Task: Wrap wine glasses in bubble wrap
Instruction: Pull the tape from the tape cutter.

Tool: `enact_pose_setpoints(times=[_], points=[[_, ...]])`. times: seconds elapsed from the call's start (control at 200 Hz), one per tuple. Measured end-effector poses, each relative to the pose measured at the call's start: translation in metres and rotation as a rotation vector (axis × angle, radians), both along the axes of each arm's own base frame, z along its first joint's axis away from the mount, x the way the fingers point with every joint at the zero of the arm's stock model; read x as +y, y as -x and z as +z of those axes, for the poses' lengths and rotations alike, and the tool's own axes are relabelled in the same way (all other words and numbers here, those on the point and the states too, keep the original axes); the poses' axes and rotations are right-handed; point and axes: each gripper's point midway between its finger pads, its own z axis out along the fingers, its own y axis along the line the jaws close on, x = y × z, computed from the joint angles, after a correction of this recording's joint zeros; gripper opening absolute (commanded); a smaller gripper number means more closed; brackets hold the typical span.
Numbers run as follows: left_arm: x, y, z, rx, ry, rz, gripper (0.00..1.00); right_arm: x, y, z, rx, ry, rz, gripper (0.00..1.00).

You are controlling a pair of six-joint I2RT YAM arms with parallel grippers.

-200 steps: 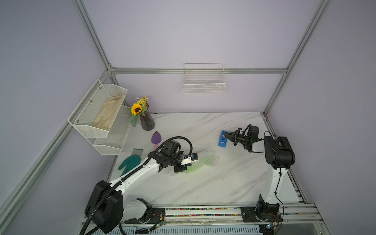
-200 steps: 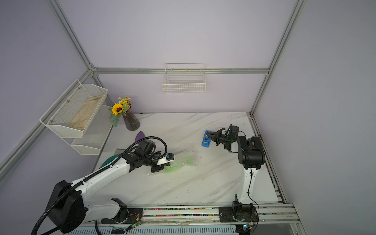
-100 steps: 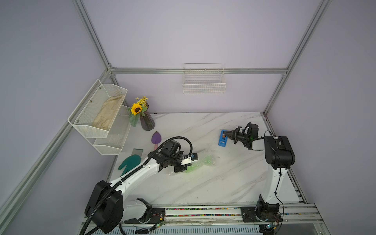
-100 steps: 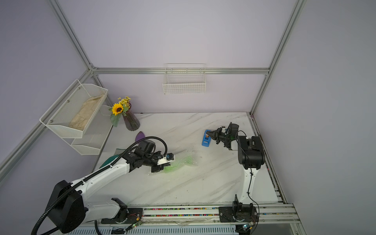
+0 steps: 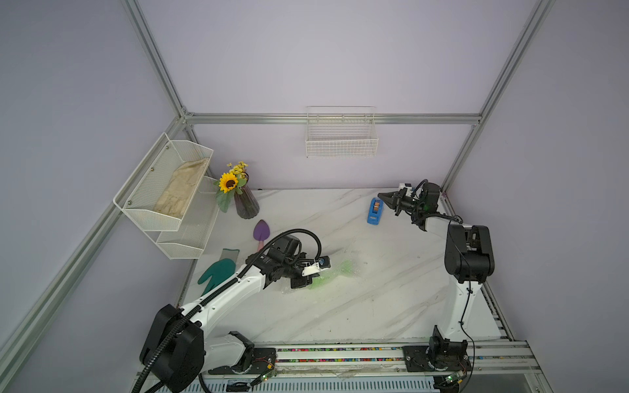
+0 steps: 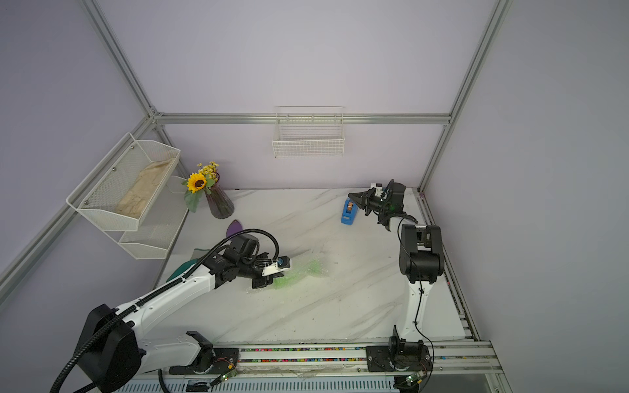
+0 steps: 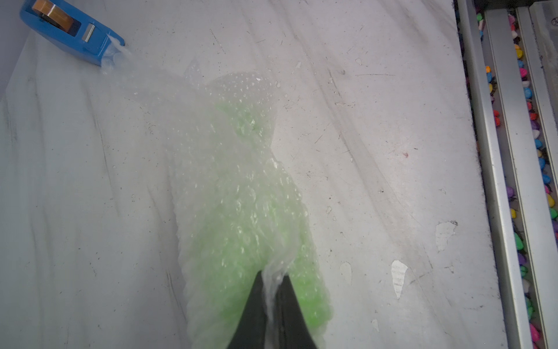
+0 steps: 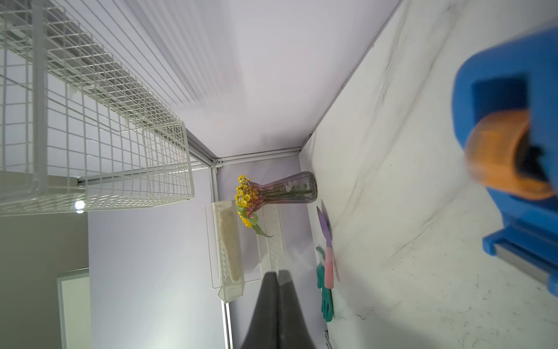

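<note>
Left wrist view, items listed from the front rail outward, places given from the blue tape dispenser. Rail of coloured beads: along the table's front edge, farthest from the dispenser. Marble table: scuffed, chipped in spots. Left gripper: jaws pinched on a fold of the bubble wrap, film bunched between the black tips. Lime-green goblet: lying on its side inside the wrap, on the rail side of the dispenser and well apart from it. A lifted corner of film veils the dispenser's cutter end in this view; contact cannot be told. In both top views the left arm's wrist covers the near end of the bundle. Teal glove: flat, far to the left-arm side of the dispenser, nearer the rail. Purple trowel: between glove and vase, left-arm side. Right gripper: jaws pressed together on something thin, most likely the tape's end, hovering just beside the dispenser's far end. Dark ribbed vase with sunflower: about level with the dispenser, far to its left-arm side. White mesh rack holding a tan cloth: on the wall beyond the vase. Wire basket: on the back wall, above and behind the dispenser.
</note>
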Motion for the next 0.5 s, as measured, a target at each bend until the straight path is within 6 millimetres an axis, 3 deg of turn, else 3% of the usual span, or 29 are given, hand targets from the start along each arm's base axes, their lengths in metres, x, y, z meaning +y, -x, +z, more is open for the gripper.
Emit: enact_pose_setpoints(times=[0.26,0.5], points=[[0.0,0.0,0.0,0.001,0.0,0.0,0.09,0.0,0.0,-0.013,0.031,0.032,0.004,0.0],[0.0,0.0,0.0,0.002,-0.001,0.0,0.09,0.0,-0.004,0.007,-0.002,0.063,-0.012,0.0]])
